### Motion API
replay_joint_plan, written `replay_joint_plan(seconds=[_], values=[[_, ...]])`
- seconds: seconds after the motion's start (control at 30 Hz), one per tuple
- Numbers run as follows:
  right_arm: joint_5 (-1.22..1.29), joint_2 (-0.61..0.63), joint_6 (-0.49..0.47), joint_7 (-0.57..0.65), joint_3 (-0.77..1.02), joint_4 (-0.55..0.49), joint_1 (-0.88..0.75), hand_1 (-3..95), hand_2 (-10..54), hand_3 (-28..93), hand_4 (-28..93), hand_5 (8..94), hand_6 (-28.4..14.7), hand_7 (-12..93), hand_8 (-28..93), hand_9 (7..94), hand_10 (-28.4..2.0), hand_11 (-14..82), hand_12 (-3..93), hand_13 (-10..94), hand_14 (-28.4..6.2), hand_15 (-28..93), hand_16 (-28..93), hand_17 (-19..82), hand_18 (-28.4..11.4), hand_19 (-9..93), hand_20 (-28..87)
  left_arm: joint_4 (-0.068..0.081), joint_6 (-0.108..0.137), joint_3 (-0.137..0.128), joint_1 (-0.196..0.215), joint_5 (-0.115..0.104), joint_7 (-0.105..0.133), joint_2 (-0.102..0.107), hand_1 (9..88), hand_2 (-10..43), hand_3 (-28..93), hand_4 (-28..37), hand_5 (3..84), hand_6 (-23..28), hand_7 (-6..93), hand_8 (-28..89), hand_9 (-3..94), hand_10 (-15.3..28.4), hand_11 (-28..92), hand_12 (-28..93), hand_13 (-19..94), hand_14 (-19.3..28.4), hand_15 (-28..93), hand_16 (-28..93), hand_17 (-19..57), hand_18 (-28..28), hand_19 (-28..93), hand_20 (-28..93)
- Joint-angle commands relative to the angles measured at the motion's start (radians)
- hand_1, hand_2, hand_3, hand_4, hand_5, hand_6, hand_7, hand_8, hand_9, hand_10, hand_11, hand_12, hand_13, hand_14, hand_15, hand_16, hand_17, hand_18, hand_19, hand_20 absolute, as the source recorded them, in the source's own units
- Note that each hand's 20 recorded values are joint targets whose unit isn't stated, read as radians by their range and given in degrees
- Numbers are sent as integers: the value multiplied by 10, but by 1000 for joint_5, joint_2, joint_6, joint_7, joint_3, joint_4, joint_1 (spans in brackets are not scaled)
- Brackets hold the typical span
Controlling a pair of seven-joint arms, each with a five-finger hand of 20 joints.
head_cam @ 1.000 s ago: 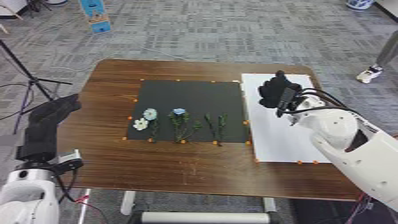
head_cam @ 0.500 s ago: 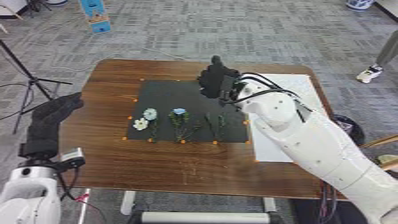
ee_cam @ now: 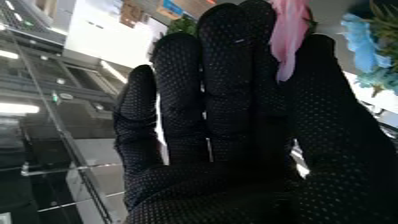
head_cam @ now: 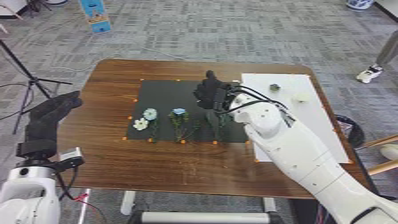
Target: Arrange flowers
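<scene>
Lying flat on the black sheet (head_cam: 165, 92), the flowers (head_cam: 179, 111) look easy to grab. The right hand (ee_cam: 218, 185) has straight fingers, close together.

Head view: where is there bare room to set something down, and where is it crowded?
Bare: the table between the black mat and its near edge, and the mat's far left part, beyond the flowers. Crowded: the mat's near half, where they lie, and its far right, under the right hand.
</scene>
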Motion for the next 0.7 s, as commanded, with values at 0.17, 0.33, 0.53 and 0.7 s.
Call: replay_joint_plan(seconds=[0.17,0.33,0.53,0.7], values=[[-118,-52,-36,-16,15,-3,-19,510,31,534,-280,760,53,321,41,745,-99,284,266,529,-138,573,365,208,-192,638,593,-10,-16,8,-5,3,-5,-11,242,33,732,-272,459,25,167,-88,471,119,195,118,325,120,93,1,43,50,10,136],[-112,-76,-21,-12,12,2,-24,502,35,538,-279,758,56,319,33,718,-101,255,256,510,-142,575,359,200,-191,630,586,-5,-20,17,-14,0,-5,-8,241,32,733,-273,459,25,167,-88,470,119,195,118,323,121,92,2,37,57,10,136],[-130,-87,-33,-5,16,-1,-46,500,35,541,-281,758,58,320,30,704,-105,244,254,501,-142,576,353,193,-192,626,582,5,-28,33,-35,1,-15,0,240,32,733,-274,459,24,168,-88,469,118,194,117,322,120,92,2,35,57,9,135],[-153,-89,-41,-13,22,3,-70,496,35,544,-281,758,58,320,28,699,-105,229,247,495,-142,573,348,190,-192,624,579,8,-38,36,-39,5,-25,5,240,33,732,-273,457,23,169,-88,468,118,193,117,321,121,92,3,33,56,9,134]])
